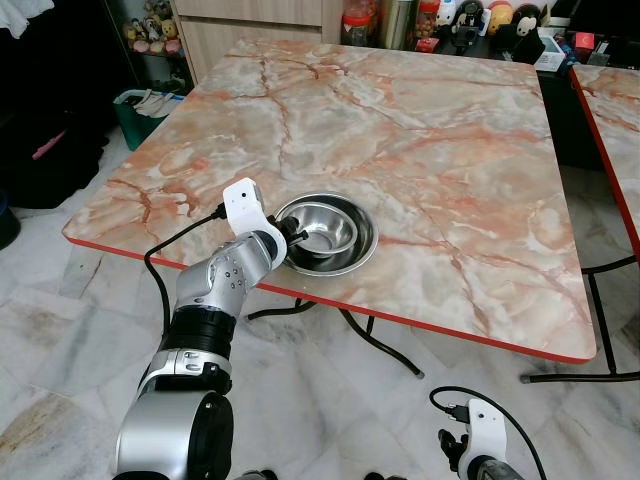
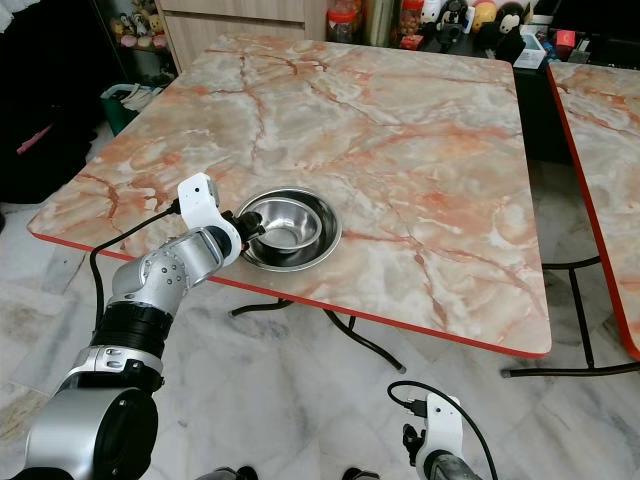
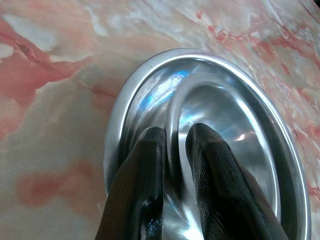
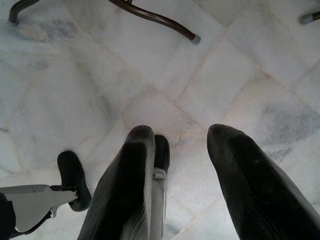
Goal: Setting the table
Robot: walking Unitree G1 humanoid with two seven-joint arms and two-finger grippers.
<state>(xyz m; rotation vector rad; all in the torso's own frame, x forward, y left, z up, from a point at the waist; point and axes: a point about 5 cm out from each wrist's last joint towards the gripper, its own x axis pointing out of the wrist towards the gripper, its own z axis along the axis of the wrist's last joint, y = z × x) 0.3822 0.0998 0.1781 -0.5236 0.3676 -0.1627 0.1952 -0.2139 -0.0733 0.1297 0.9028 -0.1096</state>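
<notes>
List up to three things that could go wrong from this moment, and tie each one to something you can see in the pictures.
1. The left tool's fingers stand apart around the thin rim of the inner steel bowl, so the shiny metal could slip free if lifted.
2. That bowl sits nested in a wider steel dish; lifting might drag or rattle the dish.
3. Both lie near the marble table's red front edge, so a pull toward the robot could tip them to the tiled floor.

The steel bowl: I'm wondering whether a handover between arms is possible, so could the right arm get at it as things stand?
Probably not. The right gripper hangs low over the floor, below the table's red edge, while the steel bowl sits on top near that edge, its rim between the left gripper's parted fingers.
</notes>
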